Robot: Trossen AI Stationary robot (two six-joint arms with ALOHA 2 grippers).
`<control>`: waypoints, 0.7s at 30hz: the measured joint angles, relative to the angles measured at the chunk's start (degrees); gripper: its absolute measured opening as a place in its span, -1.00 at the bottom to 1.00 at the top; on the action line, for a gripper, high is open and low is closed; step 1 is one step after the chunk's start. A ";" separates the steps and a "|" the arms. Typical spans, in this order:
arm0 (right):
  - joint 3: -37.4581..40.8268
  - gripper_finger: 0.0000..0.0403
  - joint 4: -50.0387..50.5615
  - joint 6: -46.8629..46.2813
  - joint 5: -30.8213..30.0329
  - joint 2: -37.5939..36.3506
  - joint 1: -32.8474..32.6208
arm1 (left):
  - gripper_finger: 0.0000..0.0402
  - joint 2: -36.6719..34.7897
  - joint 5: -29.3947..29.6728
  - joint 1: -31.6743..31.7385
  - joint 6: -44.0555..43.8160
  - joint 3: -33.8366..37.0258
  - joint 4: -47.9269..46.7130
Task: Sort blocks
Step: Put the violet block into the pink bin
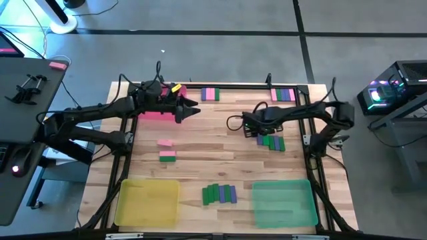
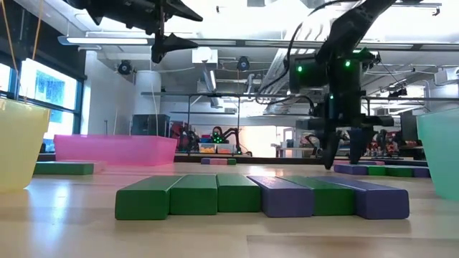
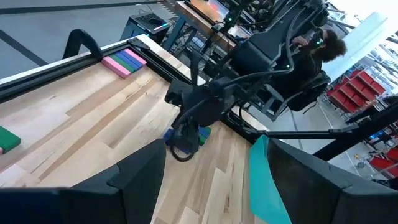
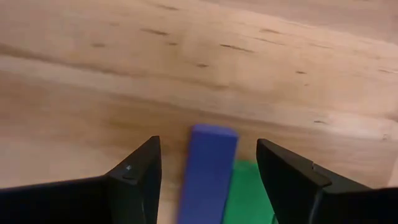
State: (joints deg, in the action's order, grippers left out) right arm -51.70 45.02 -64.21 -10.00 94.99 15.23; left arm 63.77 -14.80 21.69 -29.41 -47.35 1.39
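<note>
Right gripper (image 4: 208, 168) hangs low over the wood, jaws half open, a purple block (image 4: 207, 171) lying between the fingers with daylight on both sides, so nothing is gripped. A green block (image 4: 249, 193) lies touching it. In the high view that gripper (image 1: 248, 124) sits right of centre, at the left edge of a small cluster (image 1: 270, 141) of purple and green.

Left gripper (image 1: 190, 111) is up in the upper left, over the pink tray (image 1: 148, 114), jaws partly open and holding nothing.

Progress, judging by the spread: barely begun. The yellow tray (image 1: 147, 202), lower left, and the green tray (image 1: 285, 204), lower right, look bare. The arm hides most of the pink tray, so I can't tell what is in it.

Loose on the table:
- a row (image 1: 219, 194) of green and purple, bottom centre
- a pink block (image 1: 165, 143) and a pink-and-green pair (image 1: 167, 156), left of centre
- a striped set (image 1: 210, 94) at top centre
- another set (image 1: 284, 95) at top right

Nearly everything is left to sort.
</note>
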 joint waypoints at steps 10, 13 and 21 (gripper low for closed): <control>-0.07 -0.04 -1.90 1.41 1.37 1.28 0.28 | 0.34 0.00 -0.06 0.00 -0.04 0.02 -0.02; -0.09 -0.17 -0.99 1.14 0.98 1.28 -0.21 | 0.34 0.00 -0.08 0.00 -0.31 0.02 -0.04; -0.13 -0.65 -2.96 2.65 1.01 1.65 -0.27 | 0.34 0.00 -0.14 0.02 -0.37 0.02 0.02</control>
State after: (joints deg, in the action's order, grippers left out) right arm -51.83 42.06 -61.56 -8.99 96.64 14.96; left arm 63.77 -14.94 21.71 -29.78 -47.33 1.41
